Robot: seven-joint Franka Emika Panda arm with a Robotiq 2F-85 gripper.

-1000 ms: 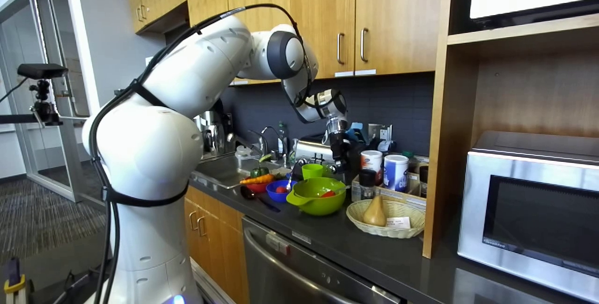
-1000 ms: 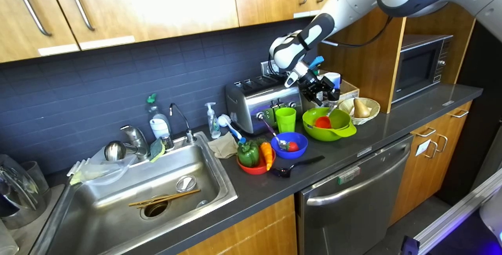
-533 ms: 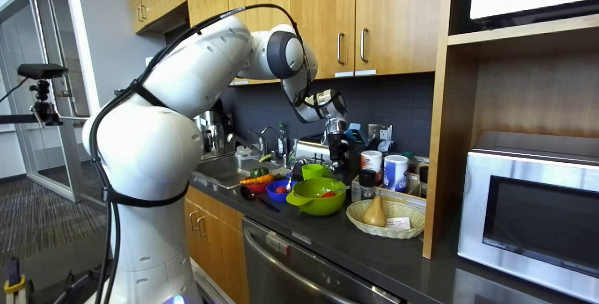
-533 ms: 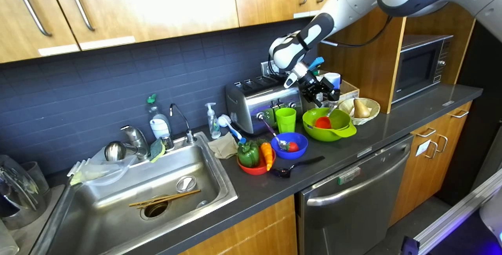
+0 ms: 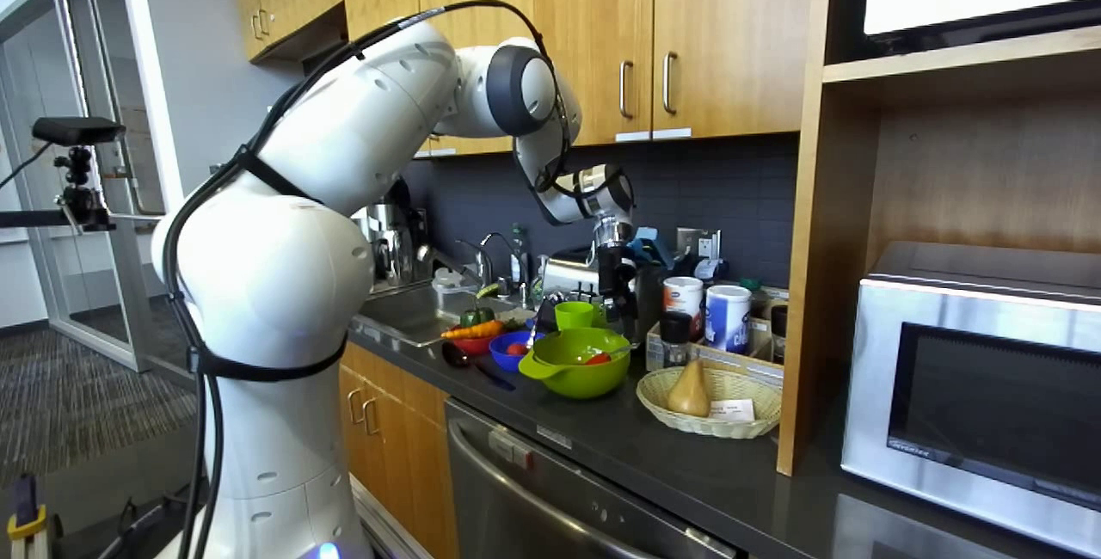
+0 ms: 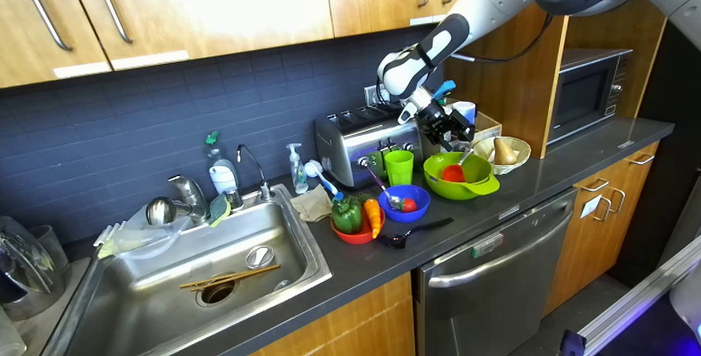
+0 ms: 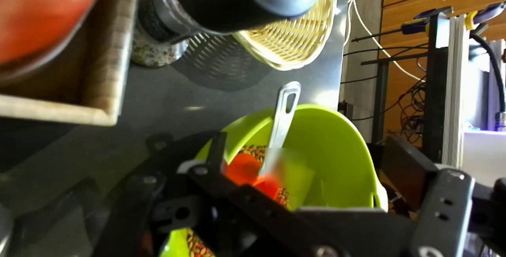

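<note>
My claw point(image 7: 306, 156) is spread wide above the edge of the lime-green bowl point(image 7: 336, 142), with nothing gripped; one finger point(image 7: 216, 152) overlaps the bowl's rim in the wrist view, and I cannot tell whether they touch. The red scoop point(image 7: 242, 169) sits inside that bowl, down among the beans point(image 7: 253, 152), while its grey handle point(image 7: 280, 128) slants up over the rim, which, I judge, leaves an end to grasp clear of the beans. Beside the bowl on the counter point(image 6: 476, 212), a wicker basket point(image 5: 712, 427) cradles a pear point(image 5: 691, 391), its raised sides presumably keeping the fruit from rolling. A spice grinder point(image 7: 221, 4) stands upright just outside the wooden box point(image 7: 112, 59), whose walls seem meant to keep the canisters point(image 5: 728, 322) gathered together. A blue bowl point(image 6: 420, 198) likewise holds a strawberry point(image 6: 408, 205) and a spoon point(image 6: 394, 200), I suppose so that neither strays across the surface.
</note>
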